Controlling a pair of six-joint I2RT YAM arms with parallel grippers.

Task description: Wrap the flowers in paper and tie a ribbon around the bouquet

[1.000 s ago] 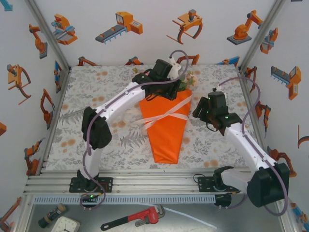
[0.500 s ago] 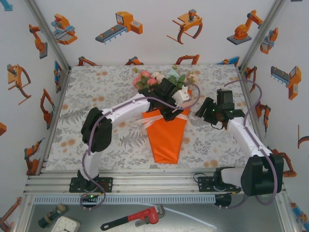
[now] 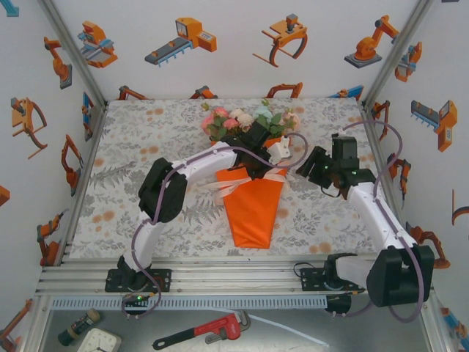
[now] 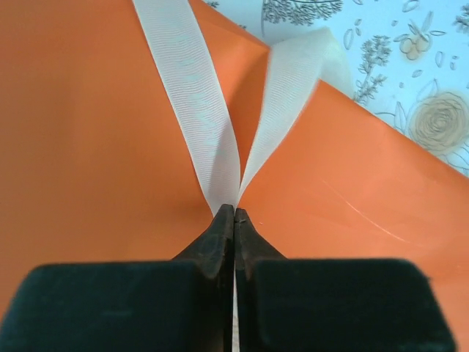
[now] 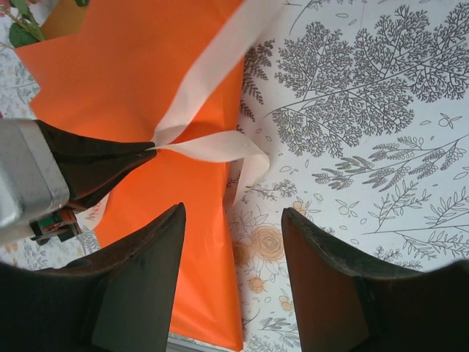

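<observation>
Orange paper (image 3: 253, 209) lies as a cone in the middle of the floral tablecloth (image 3: 146, 132), with the flowers (image 3: 242, 121) at its far, wide end. Over the paper the left gripper (image 4: 234, 213) is pressed together on the cream ribbon (image 4: 198, 95), whose two strands meet at its tips. Just beside, the right gripper (image 5: 233, 213) hovers with fingers apart and holds nothing.

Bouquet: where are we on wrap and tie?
Done: the paper is folded into a cone around the flowers, blooms out the top. In hand: the left gripper is shut on the ribbon where two strands meet over the cone; the right gripper hangs open beside it. Left: no knot shows yet.
</observation>
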